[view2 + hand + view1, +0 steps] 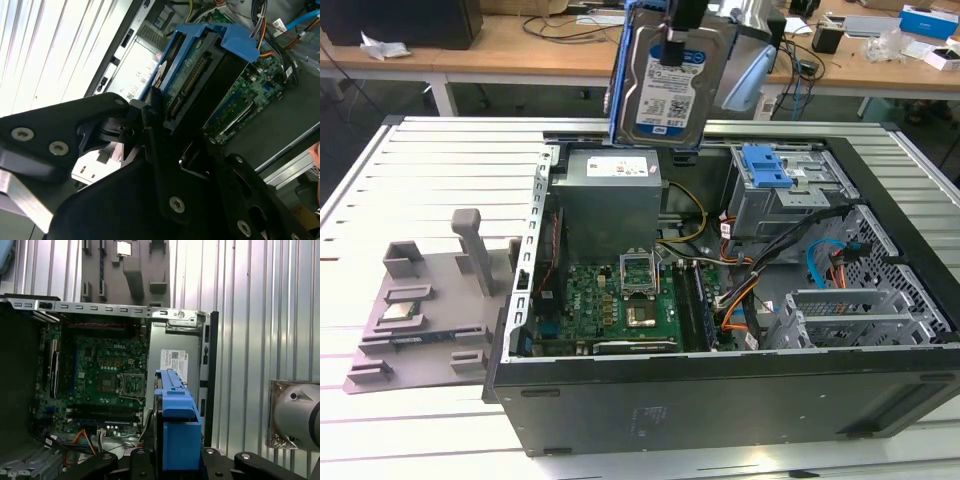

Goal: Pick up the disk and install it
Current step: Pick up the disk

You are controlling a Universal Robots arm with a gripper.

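Holds the blue-framed disk (665,85) clamped in the closed gripper (675,50), label facing the exterior view. Hangs well above the open case (720,395), over its far wall and the power supply (610,195), touching neither. Leaves free air on every side of the disk. Below, inside the walls: bare motherboard (620,300), cables (790,250) crowding the exterior view's right, drive cage (780,190) beyond them. In the second wrist view, fingers (152,125) pressed against the disk's sides.
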